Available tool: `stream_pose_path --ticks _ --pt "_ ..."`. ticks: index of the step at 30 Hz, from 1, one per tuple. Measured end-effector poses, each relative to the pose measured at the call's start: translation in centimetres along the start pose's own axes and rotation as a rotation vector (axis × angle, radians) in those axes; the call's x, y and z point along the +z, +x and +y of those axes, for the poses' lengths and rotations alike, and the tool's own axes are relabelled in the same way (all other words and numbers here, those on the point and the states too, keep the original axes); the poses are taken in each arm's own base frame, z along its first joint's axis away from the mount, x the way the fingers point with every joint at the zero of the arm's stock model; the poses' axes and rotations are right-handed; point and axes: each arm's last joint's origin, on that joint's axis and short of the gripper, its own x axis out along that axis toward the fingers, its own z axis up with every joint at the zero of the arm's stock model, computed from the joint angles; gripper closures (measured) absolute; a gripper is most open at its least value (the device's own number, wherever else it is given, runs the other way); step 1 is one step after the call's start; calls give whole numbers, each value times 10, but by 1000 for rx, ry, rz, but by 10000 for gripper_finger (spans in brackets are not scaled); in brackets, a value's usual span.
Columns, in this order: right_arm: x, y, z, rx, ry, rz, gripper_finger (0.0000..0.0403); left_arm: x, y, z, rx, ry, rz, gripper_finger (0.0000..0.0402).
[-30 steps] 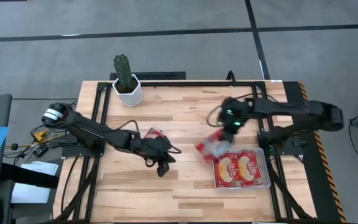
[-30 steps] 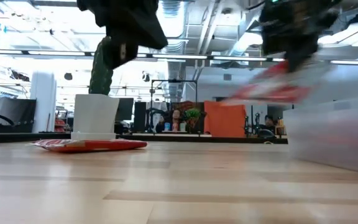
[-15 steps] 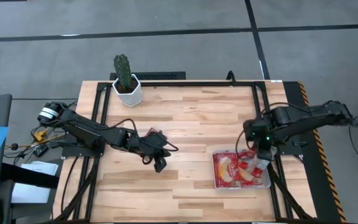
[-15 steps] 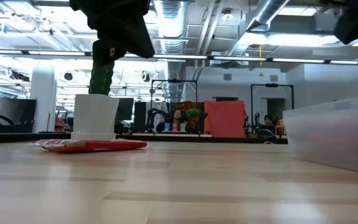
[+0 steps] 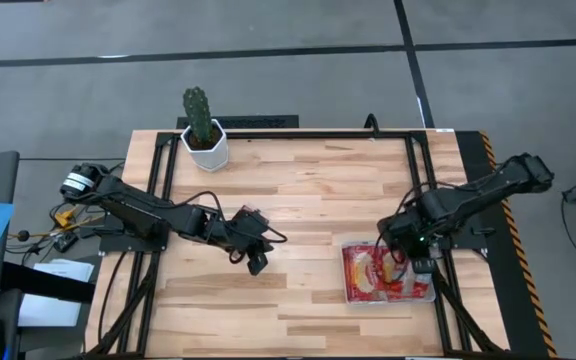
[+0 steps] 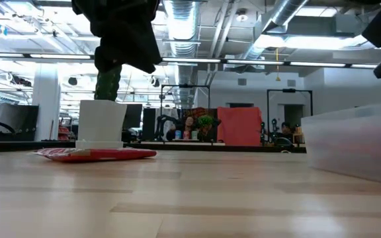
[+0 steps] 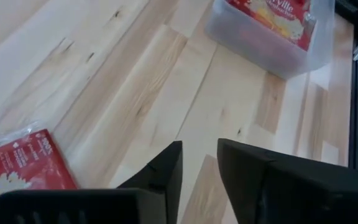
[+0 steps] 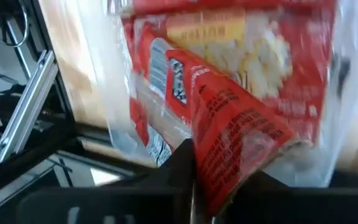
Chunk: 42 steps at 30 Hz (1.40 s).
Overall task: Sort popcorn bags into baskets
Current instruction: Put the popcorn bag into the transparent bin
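Red foil popcorn bags lie flat in the clear frosted tray (image 5: 426, 296) at the table's near right, seen in the low view as the tray (image 6: 356, 145). My right gripper (image 5: 411, 260) hangs over the tray, shut on another popcorn bag (image 8: 241, 130). One more bag (image 5: 249, 214) lies flat on the wood at mid-left, and shows as a low red strip (image 6: 94, 154). My left gripper (image 5: 256, 262) hovers just near of that bag, open by a narrow gap (image 7: 199, 168) and holding nothing. My right gripper (image 8: 194, 186) pinches one end of the red bag (image 8: 219, 180) between its two fingers. The bag is creased along its length and reaches forward from the fingers into the tray. Its far end (image 8: 278, 140) lies over the packets lying there.
A white pot with a green cactus (image 5: 204, 135) stands at the table's far left corner. Black frame rails (image 5: 423, 150) run along the table's sides. Bare wood stretches between the loose bag and the tray (image 7: 278, 43).
My right gripper has carried its bag from the middle of the table toward the near right edge and down over the tray. The bag hung clear a second ago and now reaches into the tray. My left gripper has stayed near the loose bag.
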Motion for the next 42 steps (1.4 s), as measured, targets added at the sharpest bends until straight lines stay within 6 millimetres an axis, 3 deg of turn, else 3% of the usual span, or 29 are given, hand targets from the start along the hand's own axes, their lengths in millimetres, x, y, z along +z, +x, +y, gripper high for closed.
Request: stream_pose_path --ticks 7,16,22,31,35,42 --pt "22 14 6 12 -44 -27 276 -2 0 1 9 -21 20 293" --pt "24 12 0 -7 6 -40 192 -8 -1 8 86 21 77 293" --pt "19 -3 -9 7 78 -137 190 -20 -1 15 156 57 134 301" --pt "12 -20 -19 -31 131 -280 214 -80 8 32 164 -83 173 324" --pt "30 -26 -20 -31 117 -455 222 -104 9 42 184 -169 136 336" --pt "95 -46 -28 -62 98 -960 233 -122 8 54 244 -220 75 370"
